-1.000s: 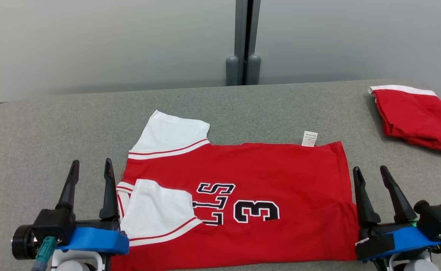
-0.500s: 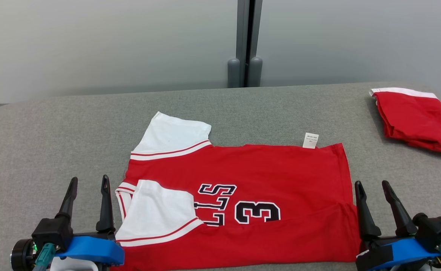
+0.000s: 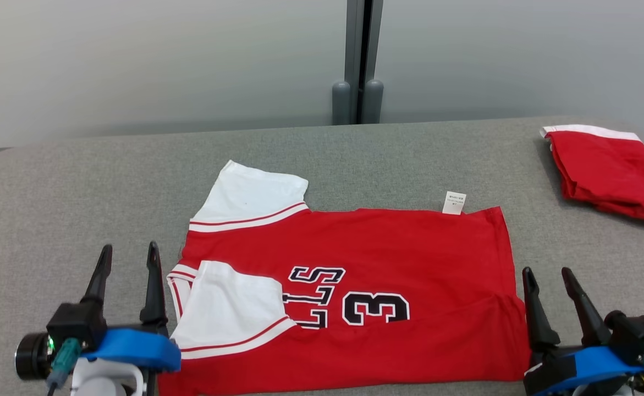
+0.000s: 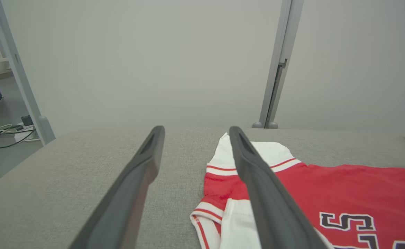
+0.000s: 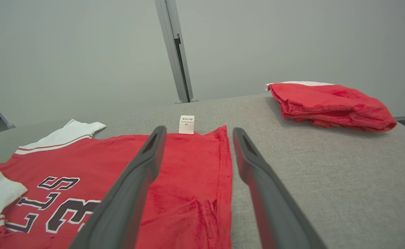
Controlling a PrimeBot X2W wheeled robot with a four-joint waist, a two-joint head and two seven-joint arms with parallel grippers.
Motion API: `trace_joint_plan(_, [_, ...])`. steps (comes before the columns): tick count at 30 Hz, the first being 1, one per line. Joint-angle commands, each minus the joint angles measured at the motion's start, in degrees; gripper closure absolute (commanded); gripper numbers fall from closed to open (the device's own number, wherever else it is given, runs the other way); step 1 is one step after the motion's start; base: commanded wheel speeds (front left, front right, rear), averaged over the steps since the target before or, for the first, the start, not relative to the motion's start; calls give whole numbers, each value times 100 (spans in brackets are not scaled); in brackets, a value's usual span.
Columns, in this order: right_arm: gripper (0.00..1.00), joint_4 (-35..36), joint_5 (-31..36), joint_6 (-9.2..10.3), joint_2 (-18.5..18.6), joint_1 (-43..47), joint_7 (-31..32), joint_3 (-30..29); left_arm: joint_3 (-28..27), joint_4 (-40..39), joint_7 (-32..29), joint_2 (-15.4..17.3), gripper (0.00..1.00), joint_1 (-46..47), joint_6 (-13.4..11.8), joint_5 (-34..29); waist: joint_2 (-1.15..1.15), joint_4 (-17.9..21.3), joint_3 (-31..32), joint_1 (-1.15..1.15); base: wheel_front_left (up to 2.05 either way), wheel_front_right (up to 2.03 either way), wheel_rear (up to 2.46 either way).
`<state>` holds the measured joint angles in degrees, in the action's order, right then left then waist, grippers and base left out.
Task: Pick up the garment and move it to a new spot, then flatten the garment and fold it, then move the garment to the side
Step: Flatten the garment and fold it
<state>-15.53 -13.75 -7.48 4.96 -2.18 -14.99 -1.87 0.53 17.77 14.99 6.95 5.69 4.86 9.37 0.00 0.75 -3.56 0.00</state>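
- Head view: the red jersey (image 3: 387, 247) lies spread on the grey table (image 3: 80, 181). Its near sleeve is folded over the chest, and a white label (image 3: 453, 202) sits at its far edge. My left gripper (image 3: 129, 246) is just beside the sleeve end and my right gripper (image 3: 547, 270) just beside the hem. Both are spread wide and empty. A folded red cloth (image 3: 610, 170) lies well apart at the far right.
- Left wrist view: my fingers (image 4: 133, 186) stand apart with nothing between them. One crosses in front of the white sleeves.
- Right wrist view: my fingers (image 5: 257, 180) gape astride the hem edge, one over red fabric and the other over bare table. I cannot tell if they touch.
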Motion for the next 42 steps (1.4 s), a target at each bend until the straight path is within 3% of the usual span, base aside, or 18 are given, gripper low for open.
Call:
trace_joint_plan(1, [0, -53, -25, -3, 84, -167, -24, -39, -14, 52, 26, -1, 0, 276, 38, -30, 0, 1, -66, 0, 0, 0, 0])
trace_joint_plan(11, [0, -290, 2, -3, 601, -1407, 519, 82, 398, 735, -105, 372, 0, 2073, 235, 23, 0, 162, -687, 0, 0, 0, 0])
trace_joint_plan(16, [0, -454, -77, -3, 781, -2221, 922, 292, 772, 1250, -656, 765, 0, 3254, 273, 421, 0, 356, -1230, 0, 0, 0, 0])
trace_joint_plan(23, [0, -715, -242, -3, 836, -2913, 1123, 684, 1830, 1937, -1488, 1355, 0, 4397, 260, 1239, 0, 615, -1896, 0, 0, 0, 0])
trace_joint_plan(33, [0, -1028, -436, -3, 780, -3416, 858, 1045, 2752, 2934, -2230, 1720, 0, 5056, 261, 2110, 0, 863, -2498, 0, 0, 0, 0])
trace_joint_plan(42, [0, -1373, -660, -3, 817, -3724, 961, 1473, 3224, 3442, -2159, 1738, 0, 5213, 262, 2618, 0, 893, -2674, 0, 0, 0, 0])
